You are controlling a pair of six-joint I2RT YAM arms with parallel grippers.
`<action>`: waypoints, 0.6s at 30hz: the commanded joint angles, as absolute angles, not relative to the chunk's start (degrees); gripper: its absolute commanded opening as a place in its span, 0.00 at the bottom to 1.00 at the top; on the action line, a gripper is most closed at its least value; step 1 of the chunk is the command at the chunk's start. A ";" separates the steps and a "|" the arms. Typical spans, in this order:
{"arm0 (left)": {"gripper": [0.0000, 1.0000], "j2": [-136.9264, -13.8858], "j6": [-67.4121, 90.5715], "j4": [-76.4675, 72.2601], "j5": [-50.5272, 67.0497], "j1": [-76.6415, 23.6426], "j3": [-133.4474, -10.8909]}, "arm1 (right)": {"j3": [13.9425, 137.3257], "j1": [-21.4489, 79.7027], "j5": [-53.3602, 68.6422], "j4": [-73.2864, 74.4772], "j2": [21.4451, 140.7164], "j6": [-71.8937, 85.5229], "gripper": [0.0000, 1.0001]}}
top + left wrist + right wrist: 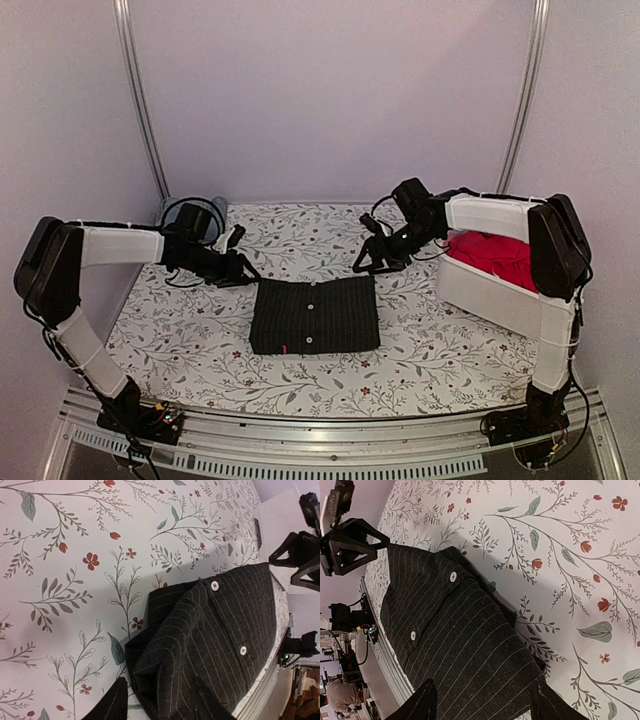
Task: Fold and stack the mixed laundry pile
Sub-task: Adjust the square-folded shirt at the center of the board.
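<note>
One folded pinstriped shirt [315,315] at frame centre; right gripper [372,265] by its upper-right corner, released; left gripper [243,271] upper-left, grip unclear.

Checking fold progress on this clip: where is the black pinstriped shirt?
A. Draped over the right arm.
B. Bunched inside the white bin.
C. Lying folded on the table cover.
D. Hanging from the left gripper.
C: the black pinstriped shirt lies as a flat folded rectangle, buttons up, on the floral table cover; the white bin shows only red cloth.
</note>
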State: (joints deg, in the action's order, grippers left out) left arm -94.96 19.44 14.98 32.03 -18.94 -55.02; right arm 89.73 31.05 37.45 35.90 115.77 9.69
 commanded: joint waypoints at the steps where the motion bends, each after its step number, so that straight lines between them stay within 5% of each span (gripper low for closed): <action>1: 0.42 -97.14 24.30 7.54 35.37 -18.38 -53.90 | 92.31 33.65 31.93 39.19 119.16 7.75 0.63; 13: 0.34 -102.24 25.21 5.01 37.07 -18.62 -55.84 | 93.42 34.01 20.83 42.97 119.78 9.21 0.72; 18: 0.23 -103.11 25.06 5.13 37.32 -18.60 -56.20 | 93.32 33.14 22.36 43.04 119.02 9.49 0.70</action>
State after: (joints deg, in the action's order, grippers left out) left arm -102.00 25.30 6.24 36.58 -18.94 -54.63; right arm 91.88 33.95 22.85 41.69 119.37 9.13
